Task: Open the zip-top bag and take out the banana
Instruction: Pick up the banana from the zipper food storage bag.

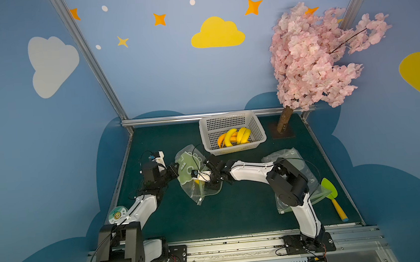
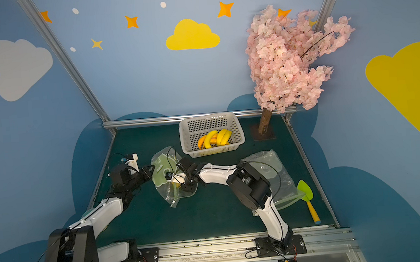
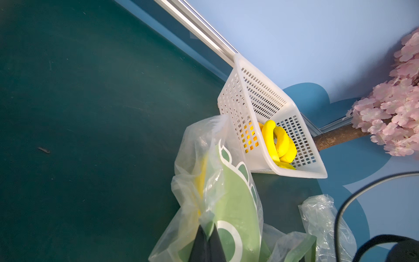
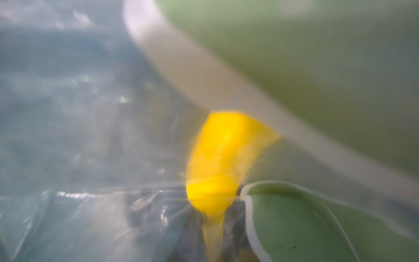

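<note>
One banana [image 4: 217, 163], blurred, half hidden in zip-top bag [image 1: 187, 162]; left end effector [image 3: 207, 236] pinches bag, right end effector [image 4: 213, 226] banana's tip.

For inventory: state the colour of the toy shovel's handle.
Handle: yellow, blue tip; clearest in a top view.

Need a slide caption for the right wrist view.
Right gripper pinches the banana stem inside the zip-top bag.

The zip-top bag [image 1: 187, 162] is sitting mid-frame in a top view, the banana [image 4: 217, 163] lying inside. The basket [image 1: 228, 116] is standing just above-right, and a second bag [image 1: 287, 156] is lying further right.
</note>
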You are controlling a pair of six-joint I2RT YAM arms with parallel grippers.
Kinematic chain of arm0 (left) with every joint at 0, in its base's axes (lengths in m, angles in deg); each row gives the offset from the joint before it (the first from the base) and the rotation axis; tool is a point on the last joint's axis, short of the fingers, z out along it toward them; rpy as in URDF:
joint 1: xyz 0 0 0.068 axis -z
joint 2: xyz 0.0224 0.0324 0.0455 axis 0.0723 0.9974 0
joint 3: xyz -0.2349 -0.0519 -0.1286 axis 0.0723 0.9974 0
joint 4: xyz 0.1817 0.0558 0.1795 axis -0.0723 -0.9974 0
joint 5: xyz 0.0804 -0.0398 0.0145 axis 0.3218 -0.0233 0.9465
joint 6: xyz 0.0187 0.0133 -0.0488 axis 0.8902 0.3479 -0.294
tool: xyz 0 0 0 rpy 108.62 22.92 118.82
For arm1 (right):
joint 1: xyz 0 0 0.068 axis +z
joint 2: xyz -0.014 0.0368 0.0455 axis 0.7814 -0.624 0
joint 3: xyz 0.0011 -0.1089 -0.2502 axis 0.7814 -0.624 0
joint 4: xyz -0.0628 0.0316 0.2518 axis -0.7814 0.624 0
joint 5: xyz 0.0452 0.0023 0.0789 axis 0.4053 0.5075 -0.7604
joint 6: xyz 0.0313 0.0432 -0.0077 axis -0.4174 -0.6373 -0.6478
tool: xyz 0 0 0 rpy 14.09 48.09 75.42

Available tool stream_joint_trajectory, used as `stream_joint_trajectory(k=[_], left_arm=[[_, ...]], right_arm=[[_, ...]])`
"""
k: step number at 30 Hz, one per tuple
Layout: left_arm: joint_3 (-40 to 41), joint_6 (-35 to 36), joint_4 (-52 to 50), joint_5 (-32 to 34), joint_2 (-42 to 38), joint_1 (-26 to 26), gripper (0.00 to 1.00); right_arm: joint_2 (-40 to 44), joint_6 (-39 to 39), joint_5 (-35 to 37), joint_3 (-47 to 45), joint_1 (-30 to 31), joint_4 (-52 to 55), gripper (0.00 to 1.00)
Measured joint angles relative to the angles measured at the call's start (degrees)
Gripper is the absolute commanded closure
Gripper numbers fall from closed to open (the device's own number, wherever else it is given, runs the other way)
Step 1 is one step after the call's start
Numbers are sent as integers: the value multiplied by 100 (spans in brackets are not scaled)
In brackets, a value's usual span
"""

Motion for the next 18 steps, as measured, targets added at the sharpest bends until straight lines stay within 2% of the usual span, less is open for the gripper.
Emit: stream_joint_trajectory(k=[8,18], left_arm=[[-28,175,-293,890,-396,168,97],[-555,238,-901,1670,-4,168,97]], right_arm=[[509,-498,-109,-426,39,308,100],[1414,-1099,-31,-1073,61,450,100]])
